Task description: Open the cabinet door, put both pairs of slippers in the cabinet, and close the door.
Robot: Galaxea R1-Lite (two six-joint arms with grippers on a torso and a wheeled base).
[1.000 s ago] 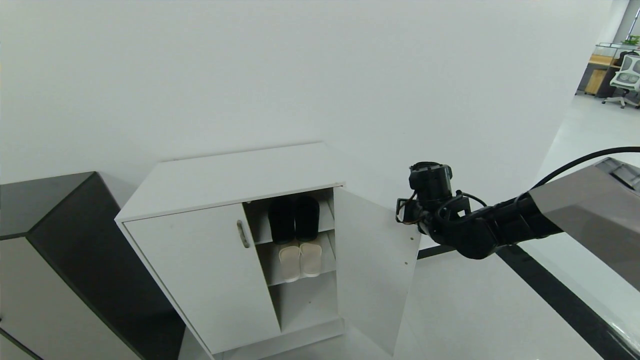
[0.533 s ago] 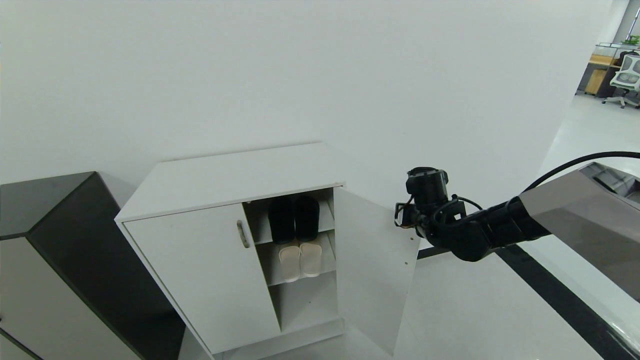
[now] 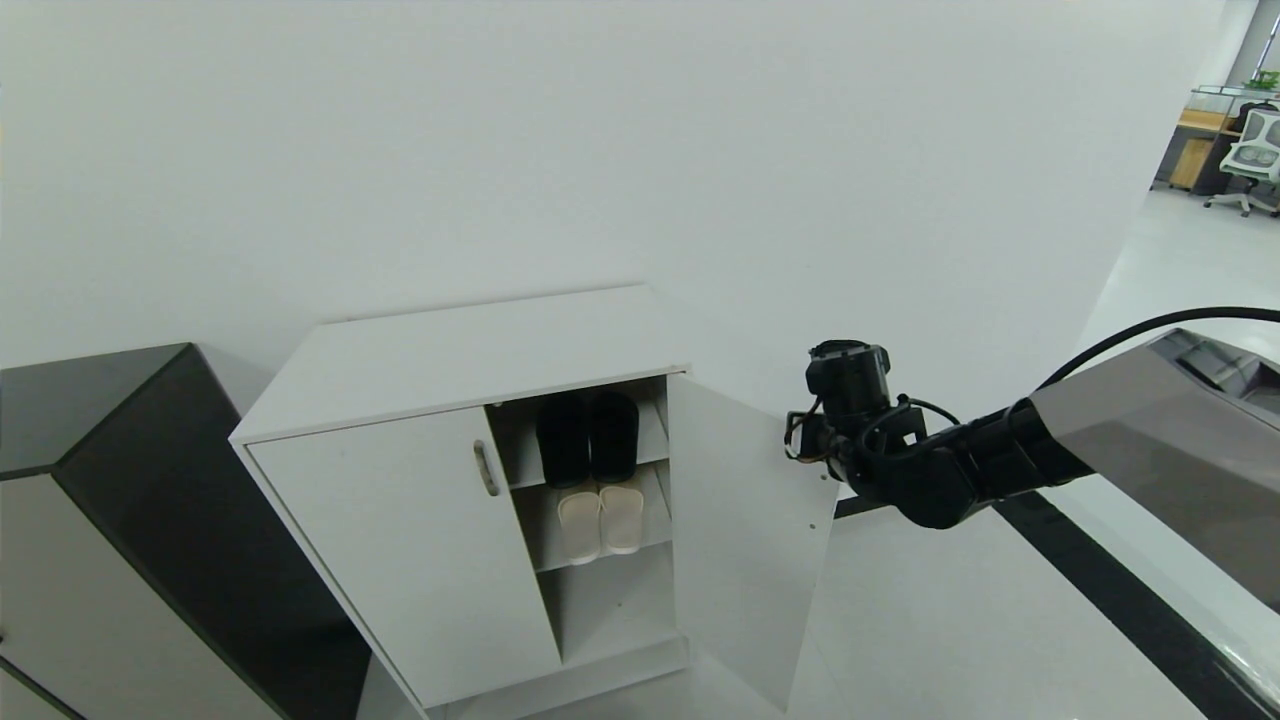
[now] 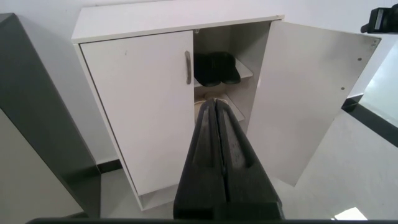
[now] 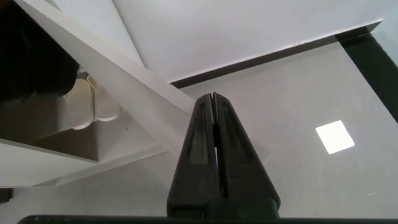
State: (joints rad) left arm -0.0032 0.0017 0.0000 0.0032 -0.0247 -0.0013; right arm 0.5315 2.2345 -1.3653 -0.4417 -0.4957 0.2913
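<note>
White cabinet (image 3: 460, 350), right door (image 3: 750, 540) swung wide, left door (image 3: 400, 550) shut. Inside, the black slippers (image 3: 588, 437) lie side by side on the top shelf. The white slippers (image 3: 601, 520) sit at six o'clock of them, on the middle shelf. The right gripper (image 5: 214, 99), fingers pressed together, hangs by the open door's outer edge, at three o'clock of the slippers; whether it touches the door cannot be told. The left gripper (image 4: 215, 102), also closed, points at the cabinet front from well back. A black cabinet (image 3: 100, 470) stands at nine o'clock of the white one.
</note>
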